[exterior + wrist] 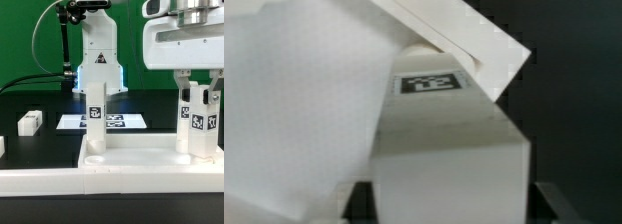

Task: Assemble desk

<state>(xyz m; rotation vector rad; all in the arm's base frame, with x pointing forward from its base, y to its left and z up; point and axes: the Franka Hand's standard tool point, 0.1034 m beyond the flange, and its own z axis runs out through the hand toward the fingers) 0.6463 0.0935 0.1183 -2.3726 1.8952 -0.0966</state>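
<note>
The white desk panel point(140, 158) lies flat at the front of the table. One tagged white leg point(95, 118) stands upright in its corner on the exterior view's left. A second tagged leg point(198, 125) stands upright at the corner on the exterior view's right. My gripper point(199, 100) is shut on that second leg, with one finger on each side of its upper part. In the wrist view the held leg point(446, 150) fills the space between the dark fingers point(550, 200), its tag point(430, 82) faces the camera, and the panel point(295, 110) lies beyond it.
A long white rail point(40, 180) runs along the front, against the panel. A loose white leg point(31, 121) lies on the black table on the exterior view's left, with another white piece point(2, 145) at the edge. The marker board point(125, 122) lies behind the panel, before the arm's base point(97, 70).
</note>
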